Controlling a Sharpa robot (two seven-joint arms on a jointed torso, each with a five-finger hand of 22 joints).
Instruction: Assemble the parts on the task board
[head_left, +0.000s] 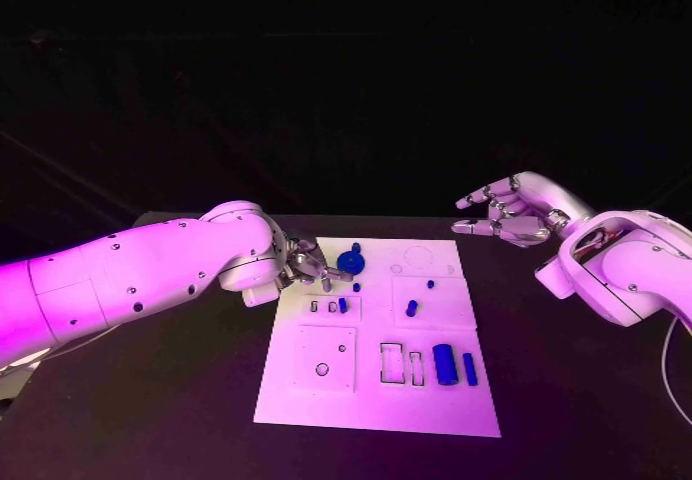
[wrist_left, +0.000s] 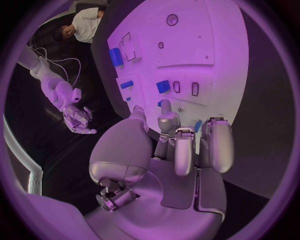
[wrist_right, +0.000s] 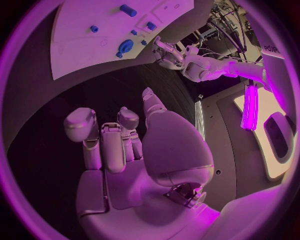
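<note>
Table (head_left: 173, 420): black, under the whole layout, nearest the head camera along its front edge.
Task board (head_left: 378, 405): white plate at mid-table, long side running away from the robot; printed outlines and recesses across it.
Left hand (head_left: 306, 266): over the board's far left edge, fingers bent down toward the surface; from the wrist, fingertips (wrist_left: 167, 119) close above small blue pieces; whether anything is gripped cannot be told.
Right hand (head_left: 508, 213): raised beyond the board's far right corner, well apart from it, fingers loosely spread and partly curled, holding nothing.
Round blue part (head_left: 351, 261): far end of the board, just beside the left hand.
Long blue parts (head_left: 446, 364): two bars side by side, near right of the board.
Small blue parts (head_left: 411, 307): scattered mid-board, one close by the left hand's fingertips.
</note>
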